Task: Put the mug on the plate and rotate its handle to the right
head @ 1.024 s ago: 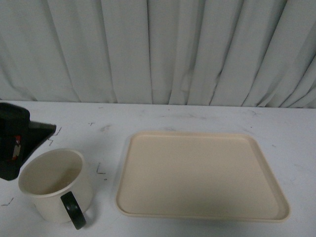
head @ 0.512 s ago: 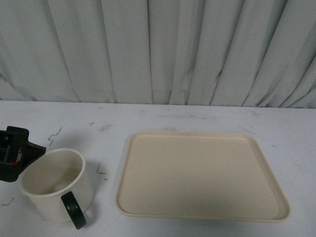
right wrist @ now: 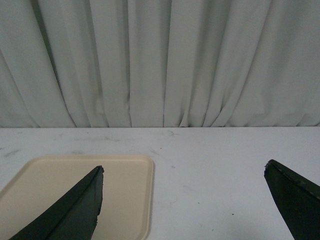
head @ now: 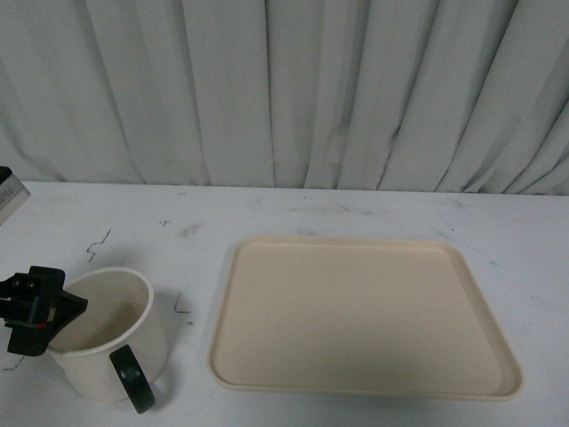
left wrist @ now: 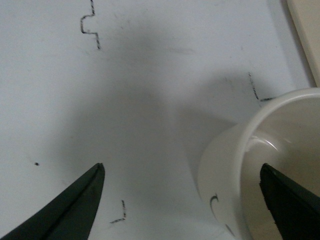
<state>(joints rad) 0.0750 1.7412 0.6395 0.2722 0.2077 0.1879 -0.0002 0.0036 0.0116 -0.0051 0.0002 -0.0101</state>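
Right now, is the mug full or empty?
Empty. From the front, the mug shows only its bare cream inside, with no drink visible.

Our front view faces curtain (head: 284,89) across counter (head: 356,209). Our left wrist view looks down, close on mug (left wrist: 225,170); right wrist view level, farther. All share plate (head: 364,311).

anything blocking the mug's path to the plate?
Nothing visible. The mug sits on the table left of the plate, and the strip of table between them holds only faint pen marks. The plate itself is empty.
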